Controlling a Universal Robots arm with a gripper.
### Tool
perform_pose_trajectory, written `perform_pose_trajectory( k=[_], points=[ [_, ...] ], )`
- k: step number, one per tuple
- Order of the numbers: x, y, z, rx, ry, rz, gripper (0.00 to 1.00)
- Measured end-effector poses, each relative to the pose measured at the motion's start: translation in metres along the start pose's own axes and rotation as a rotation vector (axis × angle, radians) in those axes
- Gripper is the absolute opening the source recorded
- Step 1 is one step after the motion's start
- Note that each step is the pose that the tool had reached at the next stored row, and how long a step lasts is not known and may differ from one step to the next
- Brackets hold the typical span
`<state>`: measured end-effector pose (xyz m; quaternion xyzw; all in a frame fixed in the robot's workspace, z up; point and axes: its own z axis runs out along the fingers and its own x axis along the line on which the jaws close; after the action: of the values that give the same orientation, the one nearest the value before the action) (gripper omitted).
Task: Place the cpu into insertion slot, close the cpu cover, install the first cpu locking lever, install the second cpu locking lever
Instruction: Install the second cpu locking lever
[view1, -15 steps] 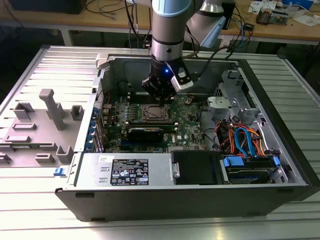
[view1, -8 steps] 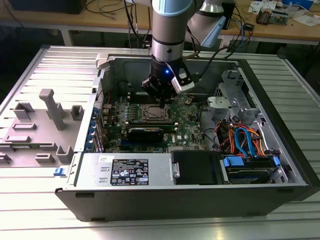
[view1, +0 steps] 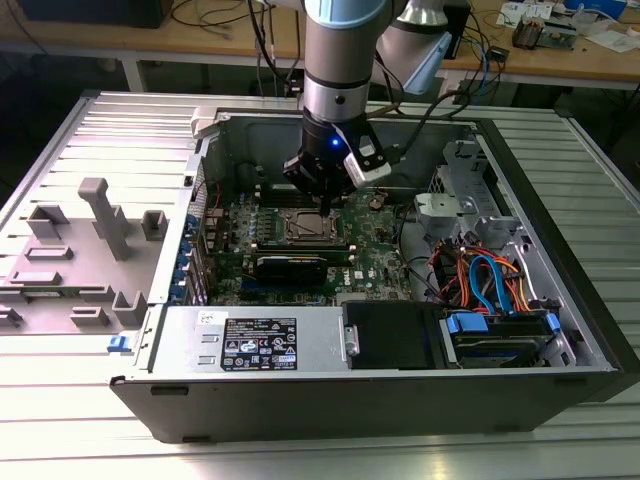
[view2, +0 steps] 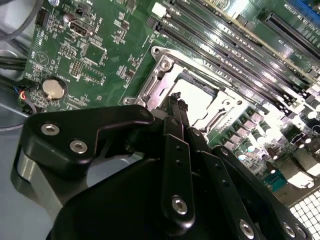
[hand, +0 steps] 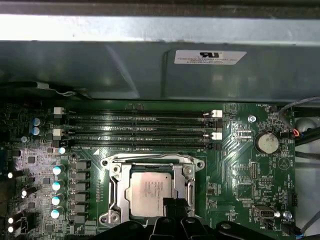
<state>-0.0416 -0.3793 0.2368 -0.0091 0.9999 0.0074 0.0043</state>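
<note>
An open computer case lay on a ribbed metal table, and inside it the cpu (a small silver-grey square) sat in the insertion slot on the green motherboard, just below the long black memory slots in the first wrist view. The cpu cover lay closed around the chip as a silvery frame. The black end effector hovered directly over the slot, its tips at the cpu's edge; its fingers were together.
</note>
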Motion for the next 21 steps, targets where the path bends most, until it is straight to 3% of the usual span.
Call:
perform_pose_trajectory(
  k=[21],
  points=[
    [0.0001,-0.0050,-0.0001,0.0000,0.0000,0.000,0.11]
  ],
)
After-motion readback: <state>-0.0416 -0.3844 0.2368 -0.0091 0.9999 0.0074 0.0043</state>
